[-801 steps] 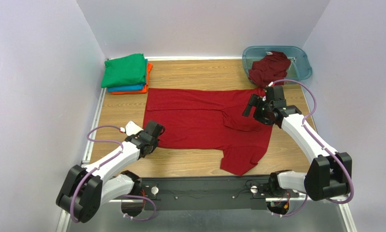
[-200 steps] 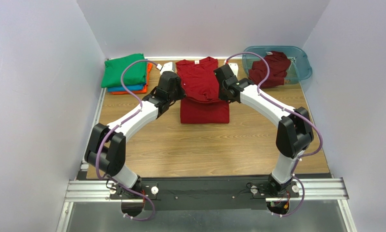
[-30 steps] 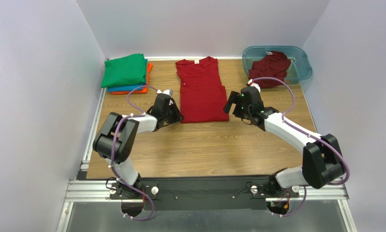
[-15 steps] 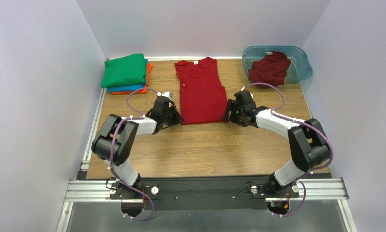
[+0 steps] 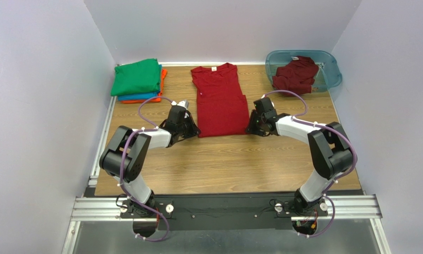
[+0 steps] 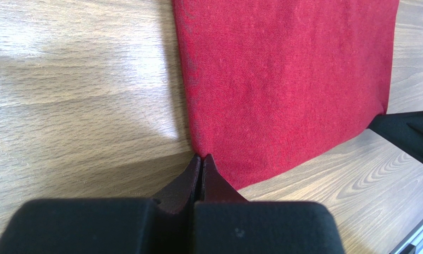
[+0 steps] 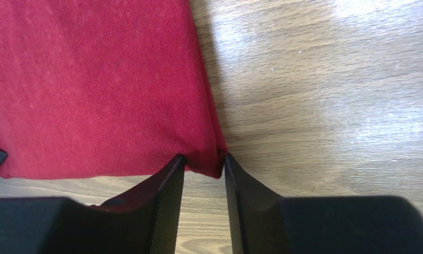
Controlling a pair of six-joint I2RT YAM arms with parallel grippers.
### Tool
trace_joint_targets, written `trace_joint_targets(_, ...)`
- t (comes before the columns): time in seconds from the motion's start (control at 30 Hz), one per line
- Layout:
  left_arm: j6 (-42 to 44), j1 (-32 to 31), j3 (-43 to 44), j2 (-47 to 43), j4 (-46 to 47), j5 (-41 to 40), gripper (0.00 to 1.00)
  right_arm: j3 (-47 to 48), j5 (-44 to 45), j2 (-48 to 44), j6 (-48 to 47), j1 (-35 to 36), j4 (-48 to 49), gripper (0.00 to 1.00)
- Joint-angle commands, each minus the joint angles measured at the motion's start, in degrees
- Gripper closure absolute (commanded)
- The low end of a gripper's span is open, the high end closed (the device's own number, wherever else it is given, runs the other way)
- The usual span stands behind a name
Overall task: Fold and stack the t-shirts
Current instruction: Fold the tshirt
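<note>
**Both hem corners being taken for the crosswise fold**

Since a second ago, moved the right pincer [image 7: 203,159] the last short way to the lower right corner of the long dark red cotton t-shirt [image 5: 219,98], and narrowed its jaws from wide. Over the same second, clenched the left pincer [image 6: 200,157] at the lower left corner, with hardly any travel.

Lying flat in the upper middle of the frame as a narrow strip, collar toward the top, hem toward the bottom. Judged to be the grab of both hem corners, ready to carry the hem up to the collar.

To do it well:
- Catch every layer at each corner, not only the top one.
- Close fully on the right before lifting.
- Raise both corners together and level, keeping the hem taut to avoid sag or skew.
- Lay the hem square on the collar edge, then let go with both at once.

Left pincer: fully clenched, tips together right at the edge of the cloth, low over the pale wooden tabletop [image 5: 224,164]. Cannot tell of any fabric actually caught between the tips.

Right pincer: partly open, jaws astride the cloth corner, fabric in the gap, not yet clamped.

Elsewhere: folded stack of green, blue and orange t-shirts [image 5: 138,79] in the upper left. Second dark red t-shirt [image 5: 296,74], crumpled, in the translucent teal plastic tub [image 5: 327,69] in the upper right, waiting for its turn.
</note>
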Motion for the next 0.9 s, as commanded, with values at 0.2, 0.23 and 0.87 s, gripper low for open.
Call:
trace_joint_targets(0.2,1.0,-0.5,-2.7,-2.8,-4.9,-2.2,1.0,-1.3,-6.4,1.0,0.1,-0.4,-1.2,0.89)
trace_joint_targets(0.23,0.7,-0.5,-3.6,-3.7,-4.9,-2.2,1.0,-1.7,-8.0,-0.3,-0.3,-0.4,-1.4,0.92)
trace_joint_targets(0.87,-2.5,-4.1,-8.2,-44.2,-25.4,-4.6,1.0,2.5,-32.9,-21.1,-9.4,-0.3,-26.9,0.96)
